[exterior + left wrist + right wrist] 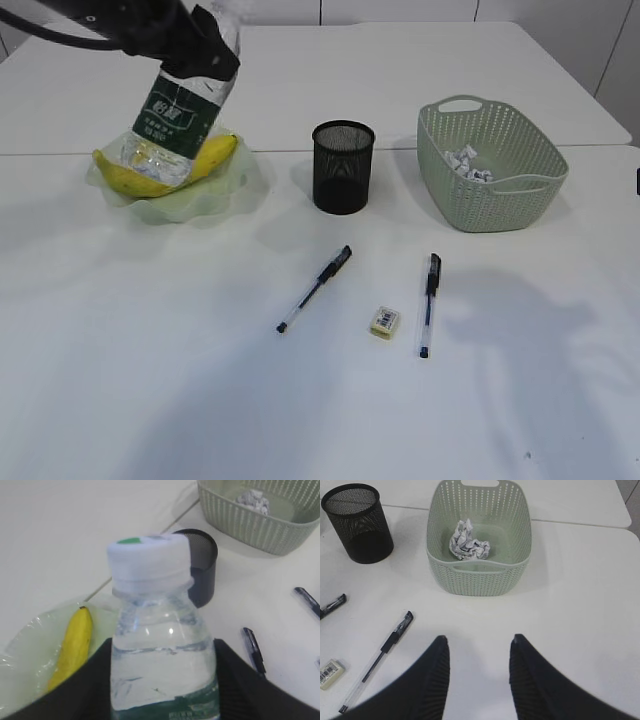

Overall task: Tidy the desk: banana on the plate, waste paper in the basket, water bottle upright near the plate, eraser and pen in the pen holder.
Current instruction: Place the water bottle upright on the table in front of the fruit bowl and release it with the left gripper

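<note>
The left end effector (162, 680) is clamped on the water bottle (180, 115), its dark fingers (95, 685) pressed against both sides of the clear body just below the neck. In the exterior view the bottle hangs in the air, tilted, cap up toward the far right and base down toward the near left, directly over the banana (165, 172) lying in the plate (245, 180) at the far left of the bench (200, 400). So the bottle's long axis is not yet vertical, and bare bench beside the plate lies just to the near or right side of where it hangs; the coming set-down turns on clearing the ruffled rim and righting that axis.

The right end effector (477, 672) stands half open and holds nothing, hovering over the near right of the bench. From it, the basket (480, 582) with waste paper (467, 542) inside lies straight beyond. One pen (377, 660) and the eraser (330, 672) lie to its left, a second pen (315, 288) further left, and the pen holder (357, 522) at the far left. The right arm looks the nearer one for those.
</note>
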{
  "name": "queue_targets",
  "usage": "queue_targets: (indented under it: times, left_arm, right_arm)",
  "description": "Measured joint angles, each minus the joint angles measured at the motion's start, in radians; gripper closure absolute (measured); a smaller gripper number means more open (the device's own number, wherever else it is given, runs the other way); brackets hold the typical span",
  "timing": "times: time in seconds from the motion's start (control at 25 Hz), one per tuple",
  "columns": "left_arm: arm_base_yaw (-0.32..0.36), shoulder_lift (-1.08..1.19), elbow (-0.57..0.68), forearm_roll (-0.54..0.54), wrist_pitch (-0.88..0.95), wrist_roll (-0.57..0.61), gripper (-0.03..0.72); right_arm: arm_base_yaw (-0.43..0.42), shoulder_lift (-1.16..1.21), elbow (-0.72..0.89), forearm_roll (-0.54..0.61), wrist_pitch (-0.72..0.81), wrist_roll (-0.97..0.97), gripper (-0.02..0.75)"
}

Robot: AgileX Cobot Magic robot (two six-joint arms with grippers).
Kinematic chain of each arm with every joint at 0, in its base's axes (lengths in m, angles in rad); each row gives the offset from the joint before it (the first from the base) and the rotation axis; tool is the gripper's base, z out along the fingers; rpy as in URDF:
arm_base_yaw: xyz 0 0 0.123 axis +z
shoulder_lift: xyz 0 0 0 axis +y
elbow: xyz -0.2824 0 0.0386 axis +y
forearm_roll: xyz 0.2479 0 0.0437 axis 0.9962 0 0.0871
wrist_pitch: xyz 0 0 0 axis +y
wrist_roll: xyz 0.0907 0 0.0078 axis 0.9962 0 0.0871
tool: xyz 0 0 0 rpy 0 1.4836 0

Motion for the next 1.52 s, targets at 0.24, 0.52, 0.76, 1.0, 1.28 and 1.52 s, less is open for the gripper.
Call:
queue_targets:
  times: [0.24, 0.52, 0.76, 1.0, 1.28, 1.52]
  left_arm:
    - [0.0, -0.05, 0.0, -0.006, -0.049, 0.0, 0.32]
    - [0.0, -0.115, 0.0, -0.029, -0.078, 0.0, 0.32]
    - [0.0, -0.148, 0.006, -0.035, -0.124, 0.0, 0.321]
    - [0.0, -0.195, 0.113, -0.081, -0.291, 0.0, 0.321]
    - [0.0, -0.235, 0.299, -0.139, -0.432, 0.0, 0.321]
    - [0.0, -0.282, 0.465, -0.184, -0.632, 0.0, 0.321]
  right_arm:
    - [0.0, 0.0, 0.0, 0.0, 0.0, 0.0, 0.436]
    - [0.0, 0.0, 0.0, 0.0, -0.002, 0.0, 0.436]
    - [0.0, 0.0, 0.0, 0.0, -0.002, 0.0, 0.436]
    - [0.0, 0.0, 0.0, 0.0, -0.004, 0.0, 0.436]
    - [0.0, 0.0, 0.0, 0.0, -0.006, 0.0, 0.436]
    - [0.0, 0.0, 0.0, 0.0, -0.006, 0.0, 0.436]
